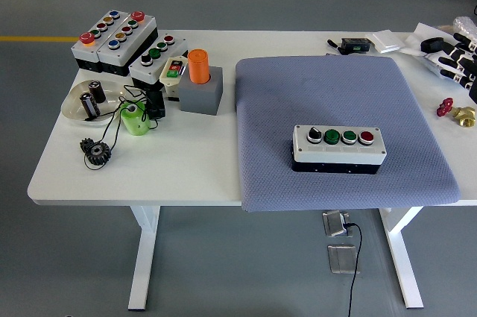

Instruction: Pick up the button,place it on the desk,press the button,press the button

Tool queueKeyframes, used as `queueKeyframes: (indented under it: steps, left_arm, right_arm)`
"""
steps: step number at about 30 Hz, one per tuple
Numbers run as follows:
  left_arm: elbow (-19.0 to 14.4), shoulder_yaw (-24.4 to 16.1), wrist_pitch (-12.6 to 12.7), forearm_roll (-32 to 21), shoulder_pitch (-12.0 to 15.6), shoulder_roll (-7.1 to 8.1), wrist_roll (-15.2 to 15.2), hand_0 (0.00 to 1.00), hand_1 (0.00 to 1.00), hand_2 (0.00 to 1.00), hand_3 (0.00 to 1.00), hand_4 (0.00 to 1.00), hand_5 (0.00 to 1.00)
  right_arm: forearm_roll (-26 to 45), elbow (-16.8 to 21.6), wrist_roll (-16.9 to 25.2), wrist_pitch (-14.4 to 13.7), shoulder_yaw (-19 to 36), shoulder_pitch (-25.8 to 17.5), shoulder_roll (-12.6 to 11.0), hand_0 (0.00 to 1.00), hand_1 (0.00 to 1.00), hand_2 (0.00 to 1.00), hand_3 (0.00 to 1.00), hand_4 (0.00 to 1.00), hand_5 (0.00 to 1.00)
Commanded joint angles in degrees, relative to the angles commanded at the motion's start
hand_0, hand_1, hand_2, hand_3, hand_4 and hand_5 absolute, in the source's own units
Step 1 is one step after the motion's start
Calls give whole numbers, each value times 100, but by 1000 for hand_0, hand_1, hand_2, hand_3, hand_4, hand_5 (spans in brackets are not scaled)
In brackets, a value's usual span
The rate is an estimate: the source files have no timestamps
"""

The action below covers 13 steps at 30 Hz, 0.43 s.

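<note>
1. On the grey mat that covers the right half of the white table sits the button box, toward the mat's near half and a little right of its middle, long side running left to right.
2. The box's top carries four controls in a row: a black knob at the left, two green buttons, and a red button at the right.
3. Bare mat lies all around the box: a wide stretch behind it, a clear band to its left and right, and a narrower strip in front before the mat's near edge, which overhangs the table's near edge.
4. The right hand comes in at the picture's right edge, beyond the mat's far right corner and well apart from the box; its fingers look loosely extended and hold nothing, though part of the hand is cut off by the frame.
5. Near that hand, past the mat's right edge, lie a red valve handle and a brass fitting.
6. Left of the mat, clutter fills the table's far part: stacked control boxes, an orange cylinder standing in a grey block, a shallow dish, a green cup and a black gear.
7. The table's near left part, left of the mat, is bare.
</note>
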Motion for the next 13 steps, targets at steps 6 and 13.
queueKeyframes:
  steps: [6, 13]
  left_arm:
    - [0, 10, 2, 5, -9, 0, 5, 672, 703, 720, 532, 372, 998]
    - [0, 18, 5, 7, -7, 0, 11, 672, 704, 719, 533, 373, 998]
  right_arm:
    - [-175, -9, -39, 8, 15, 4, 5, 940, 887, 955, 980, 824, 311]
    - [-361, -14, -90, -91, 7, 2, -1, 940, 885, 954, 983, 829, 293]
